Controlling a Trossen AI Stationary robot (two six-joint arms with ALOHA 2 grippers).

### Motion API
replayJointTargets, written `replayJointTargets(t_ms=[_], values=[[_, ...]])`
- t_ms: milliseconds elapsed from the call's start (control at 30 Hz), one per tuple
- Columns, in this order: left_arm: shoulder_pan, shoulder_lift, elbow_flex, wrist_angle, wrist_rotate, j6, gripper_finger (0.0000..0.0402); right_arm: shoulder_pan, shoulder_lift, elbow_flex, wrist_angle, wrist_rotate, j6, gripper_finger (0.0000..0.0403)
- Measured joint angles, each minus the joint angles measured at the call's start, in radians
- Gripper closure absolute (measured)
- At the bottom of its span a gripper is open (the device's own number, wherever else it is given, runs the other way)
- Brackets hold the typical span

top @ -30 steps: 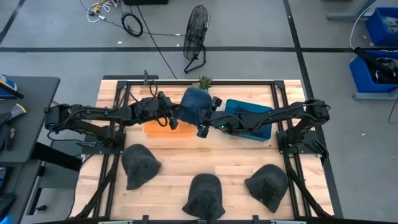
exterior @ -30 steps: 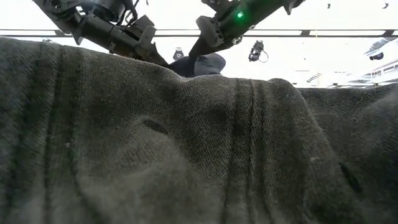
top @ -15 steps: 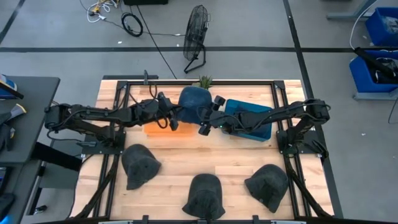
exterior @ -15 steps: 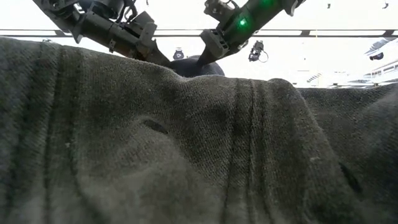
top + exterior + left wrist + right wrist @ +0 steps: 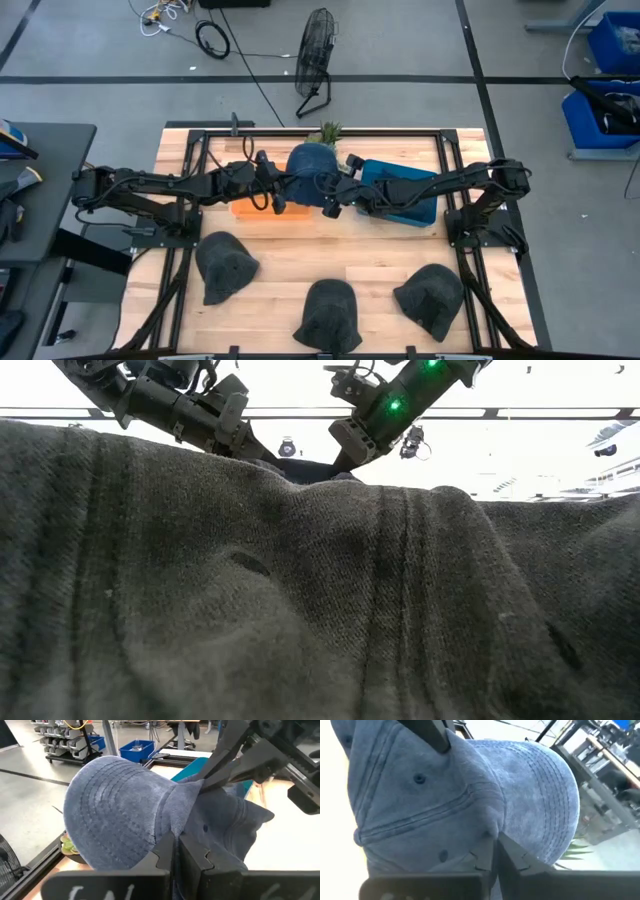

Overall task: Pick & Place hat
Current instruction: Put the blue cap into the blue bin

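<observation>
Jaws of both my grippers are pinched on the blue hat [image 5: 311, 163]: left gripper [image 5: 176, 851] on one fold of its edge, right gripper [image 5: 494, 851] on the opposite side. The hat hangs between them, just beside the teal bin [image 5: 400, 192], its long axis running from brim toward the far edge, brim pointing away from me. My wrist views show its stitched brim; the low view is mostly blocked by a dark hat [image 5: 300, 600].

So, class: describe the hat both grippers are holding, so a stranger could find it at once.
Start at the wooden table and go to its far edge, between the two arms. The blue hat hangs there, pinched by both grippers; the other three hats are dark grey and lie along the near edge.
</observation>
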Motion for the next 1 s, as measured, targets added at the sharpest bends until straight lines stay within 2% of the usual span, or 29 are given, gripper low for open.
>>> replayJointTargets(t_ms=[200,567,667,833,1000], values=[[0.001,0.000,0.000,0.003,0.003,0.008,0.0372,0.000,0.000,0.000,-0.024,-0.010,0.122,0.0389],[0.002,0.000,0.000,0.001,0.000,0.011,0.0267,0.000,-0.018,0.000,-0.101,-0.002,0.249,0.0398],[0.002,0.000,0.000,0.000,-0.002,0.051,0.0250,0.003,-0.064,0.000,-0.159,0.076,0.299,0.0398],[0.002,0.000,0.000,-0.003,-0.031,0.060,0.0239,0.008,-0.187,0.000,-0.358,0.262,0.427,0.0399],[0.002,0.000,0.000,-0.015,-0.031,0.061,0.0242,0.008,-0.337,0.000,-0.674,0.279,0.740,0.0399]])
